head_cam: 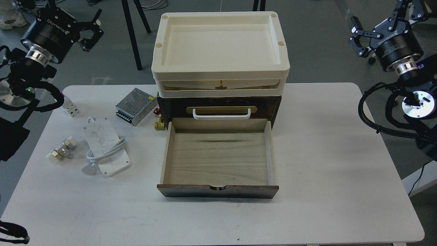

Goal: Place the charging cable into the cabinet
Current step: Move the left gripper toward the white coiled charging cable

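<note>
Lying flat on table (307, 153), charging cable (106, 147) sits left of cabinet (218, 106), well below left gripper (91, 34); both it and right gripper (356, 37) spread, empty.

One head view looks forward and steeply down, fairly near, over the table (307, 153) and cabinet (218, 102).
</note>
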{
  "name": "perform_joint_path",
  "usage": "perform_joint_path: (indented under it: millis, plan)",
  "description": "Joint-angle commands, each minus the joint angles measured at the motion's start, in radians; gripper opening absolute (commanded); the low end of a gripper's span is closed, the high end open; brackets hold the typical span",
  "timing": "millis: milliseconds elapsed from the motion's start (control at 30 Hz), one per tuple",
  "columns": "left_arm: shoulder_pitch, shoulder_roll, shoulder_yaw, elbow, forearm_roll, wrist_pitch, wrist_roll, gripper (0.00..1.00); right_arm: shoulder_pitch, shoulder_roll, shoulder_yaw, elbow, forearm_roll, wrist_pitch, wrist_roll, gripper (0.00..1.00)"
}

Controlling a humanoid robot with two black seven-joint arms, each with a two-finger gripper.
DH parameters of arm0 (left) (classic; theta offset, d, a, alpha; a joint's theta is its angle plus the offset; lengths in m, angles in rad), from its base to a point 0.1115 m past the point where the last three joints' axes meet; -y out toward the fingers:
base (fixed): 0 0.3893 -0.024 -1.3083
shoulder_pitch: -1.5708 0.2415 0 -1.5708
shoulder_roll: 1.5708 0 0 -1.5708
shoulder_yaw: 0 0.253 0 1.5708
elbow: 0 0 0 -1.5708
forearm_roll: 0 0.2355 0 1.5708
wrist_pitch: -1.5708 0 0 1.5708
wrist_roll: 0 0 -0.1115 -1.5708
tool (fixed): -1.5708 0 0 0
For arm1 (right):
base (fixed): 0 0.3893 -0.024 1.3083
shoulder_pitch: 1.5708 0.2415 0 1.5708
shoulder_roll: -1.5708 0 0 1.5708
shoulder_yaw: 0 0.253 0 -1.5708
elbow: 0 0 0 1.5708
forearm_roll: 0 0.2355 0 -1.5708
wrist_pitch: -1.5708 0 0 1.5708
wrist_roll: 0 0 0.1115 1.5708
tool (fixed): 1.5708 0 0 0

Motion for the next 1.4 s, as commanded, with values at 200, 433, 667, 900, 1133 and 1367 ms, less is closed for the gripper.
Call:
perform_joint_path:
  millis: [200,433,667,900,1133,1367]
  plan:
    - [0.023,-0.011,0.008,0.015,-0.017,0.000,-0.015,1.00,-0.006,-0.002,0.021,-0.003,0.000,0.000,0.000,1.00]
    - [0.027,-0.042,-0.069,0.181,-0.136,0.000,-0.047,1.00,-0.014,-0.003,0.120,0.002,0.001,0.000,0.000,1.00]
    - [0.090,-0.114,-0.237,0.047,-0.157,0.000,-0.194,1.00,-0.017,-0.003,0.154,-0.001,0.001,0.000,0.000,1.00]
    - [0.168,0.080,-0.268,-0.351,-0.039,0.000,-0.202,0.99,-0.069,-0.040,0.180,0.084,0.003,0.000,0.000,1.00]
    - [0.216,0.386,-0.175,-0.610,0.549,0.000,-0.216,0.99,-0.097,-0.095,0.187,0.081,0.006,0.000,0.000,1.00]
    - [0.216,0.550,0.118,-0.715,1.287,0.000,-0.275,0.99,-0.172,-0.147,0.191,0.086,0.020,0.000,0.000,1.00]
